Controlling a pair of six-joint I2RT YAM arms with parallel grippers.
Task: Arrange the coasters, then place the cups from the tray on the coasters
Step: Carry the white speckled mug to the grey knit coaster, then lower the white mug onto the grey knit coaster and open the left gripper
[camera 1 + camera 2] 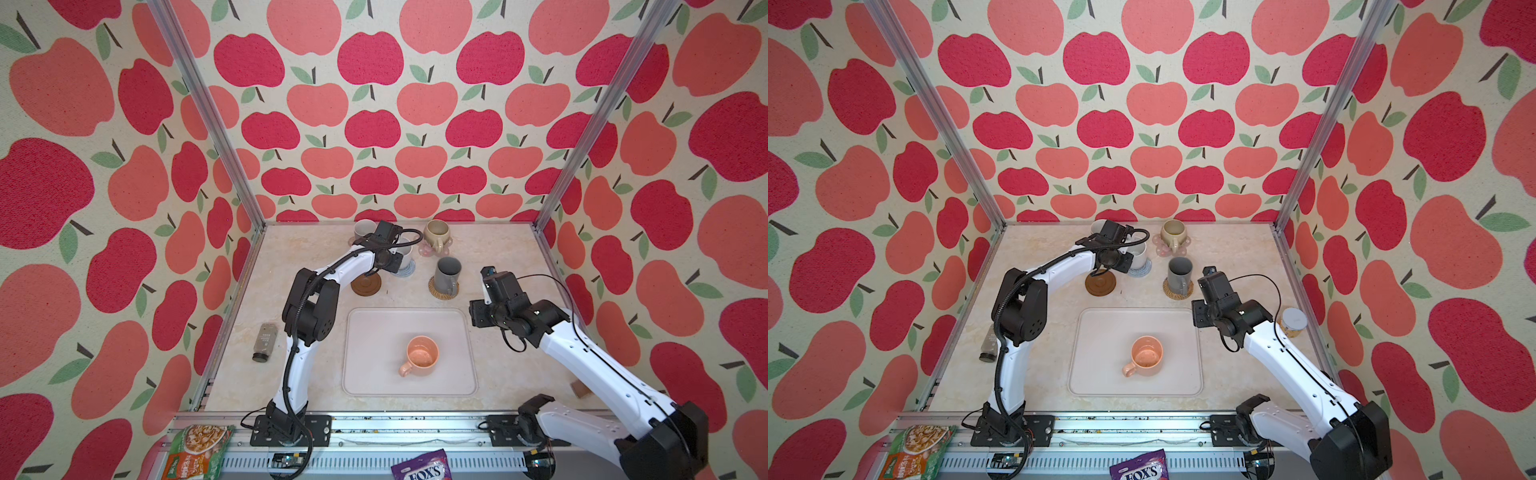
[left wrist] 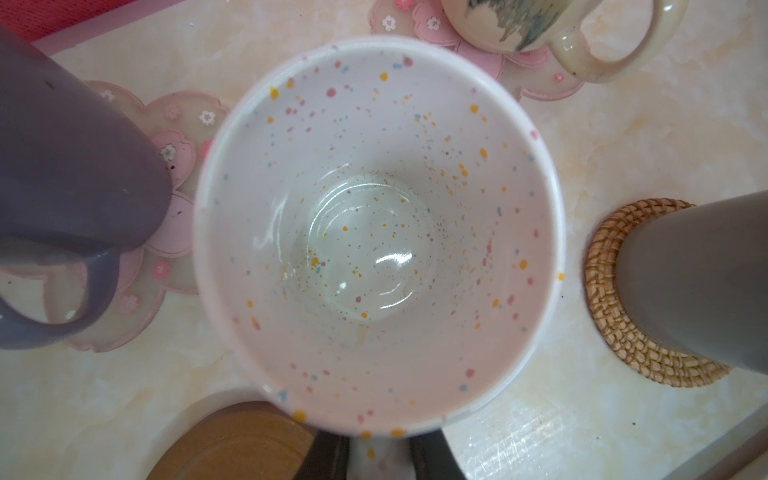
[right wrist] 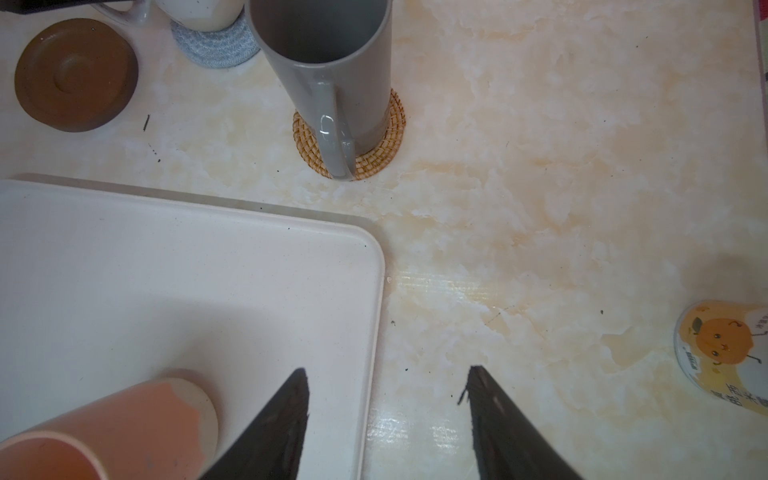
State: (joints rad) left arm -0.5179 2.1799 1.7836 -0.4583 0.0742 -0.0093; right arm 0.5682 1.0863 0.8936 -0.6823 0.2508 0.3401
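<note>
fingers [image 2: 326, 457] of the left gripper [image 2: 379, 453] pinch the handle of the white cup [image 2: 374, 232], which sits over the blue-grey coaster [image 3: 216, 43]. right gripper [image 3: 388, 411] fingers [image 3: 274, 432] stand spread and empty above the tray [image 3: 166, 270] corner; the peach cup [image 1: 422, 355] stands on the tray.

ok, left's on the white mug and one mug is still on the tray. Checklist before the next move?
1. The white mug sits over the blue-grey coaster: ok. Fully seated: cannot tell.
2. The left gripper is off the mug: not ok, it is clamped on the handle.
3. The brown coaster is free: ok.
4. The peach mug stands upright on the tray: ok.
5. The right gripper is open and empty: ok.
</note>
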